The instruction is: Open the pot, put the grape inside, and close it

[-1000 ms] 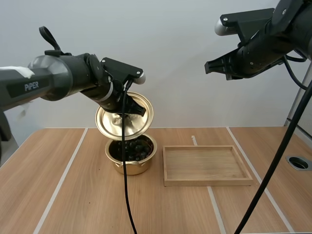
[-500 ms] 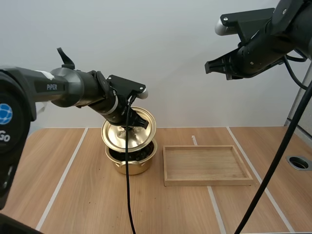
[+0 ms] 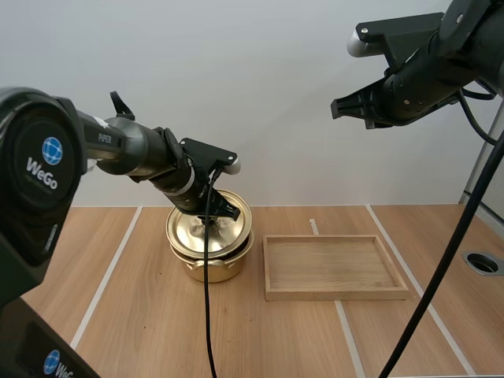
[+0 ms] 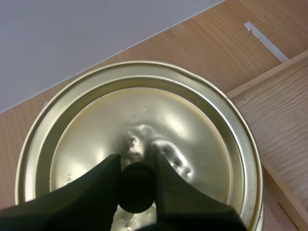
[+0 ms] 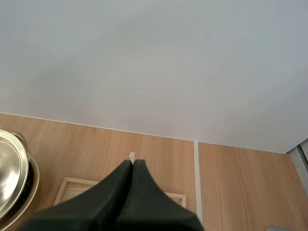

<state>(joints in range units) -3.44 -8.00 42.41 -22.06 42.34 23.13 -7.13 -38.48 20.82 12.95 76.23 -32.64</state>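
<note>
High view: we are looking at a gold pot (image 3: pixel 209 269) standing on the wooden table (image 3: pixel 134 315), just beside the left end of the wooden tray (image 3: pixel 337 294).
Lid: the gold lid (image 3: pixel 208 230) is lying over the pot's mouth and leaning a little. In the right wrist view, a dark gap is showing between its edge and the pot's rim on the tray side.
Left gripper: our left gripper (image 4: pixel 137 163) is reaching down onto the lid from above. Its two black fingers (image 4: pixel 96 187) are pinching the black knob (image 4: pixel 136 190) at the lid's middle between them.
Right gripper: our right gripper (image 3: pixel 339 108) is hanging high over the table on the tray's side, well apart from pot and lid. In the right wrist view we are seeing its fingers (image 5: pixel 120 197) lying pressed together as one dark wedge, gripping nothing.
Tray: it is sitting flat on the table, with its near long wall facing us.
</note>
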